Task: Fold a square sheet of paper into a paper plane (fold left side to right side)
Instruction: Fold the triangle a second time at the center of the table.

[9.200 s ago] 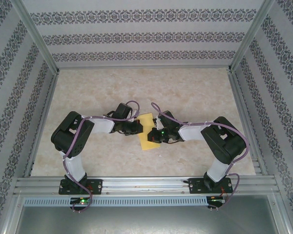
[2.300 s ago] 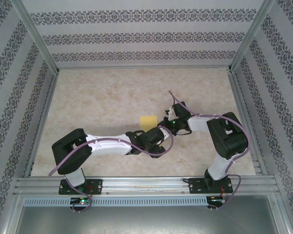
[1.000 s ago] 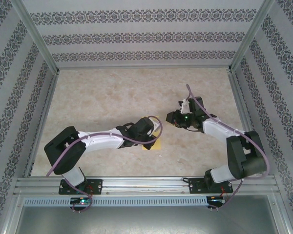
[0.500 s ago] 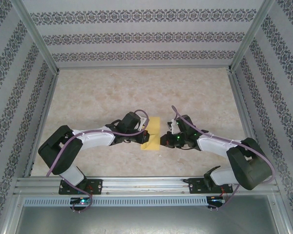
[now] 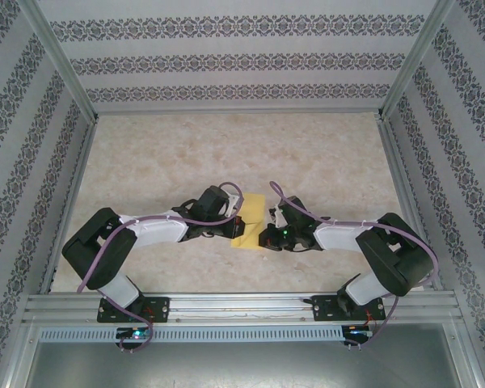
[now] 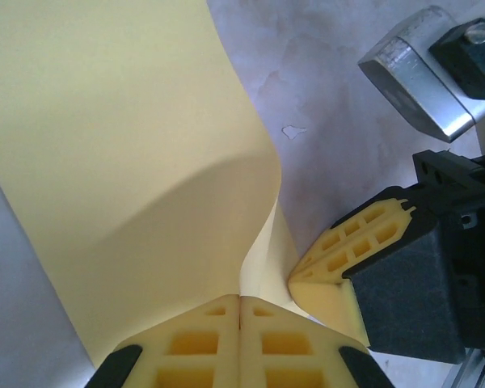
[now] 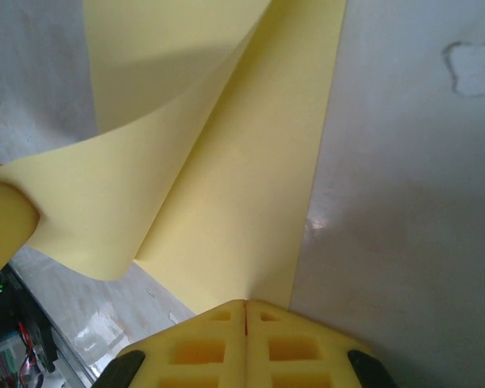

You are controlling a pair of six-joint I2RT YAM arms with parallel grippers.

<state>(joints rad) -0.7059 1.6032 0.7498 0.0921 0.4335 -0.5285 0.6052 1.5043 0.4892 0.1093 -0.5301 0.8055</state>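
Observation:
The square sheet of paper [image 5: 251, 215] is yellow and lies near the middle of the table, folded over into a narrow shape. In the left wrist view its upper layer [image 6: 129, 162] curls up off the lower one, and my left gripper [image 6: 240, 297] is shut on that lifted edge. The gripper sits at the sheet's left side [image 5: 238, 227]. My right gripper [image 5: 265, 238] is at the sheet's near right corner, jaws shut, tips [image 7: 245, 305] resting on the flat lower layer [image 7: 242, 202]. Its fingers [image 6: 347, 250] show beside the curl.
The marbled tabletop [image 5: 186, 153] has open room behind and to both sides of the sheet. Patterned walls and aluminium rails [image 5: 400, 186] box it in, with a rail across the near edge [image 5: 242, 303]. Small white chips [image 7: 473, 65] mark the surface.
The right arm swung back in from the far right and its gripper came down at the sheet's near right corner. The left gripper stayed at the sheet's left side, holding up the layer.

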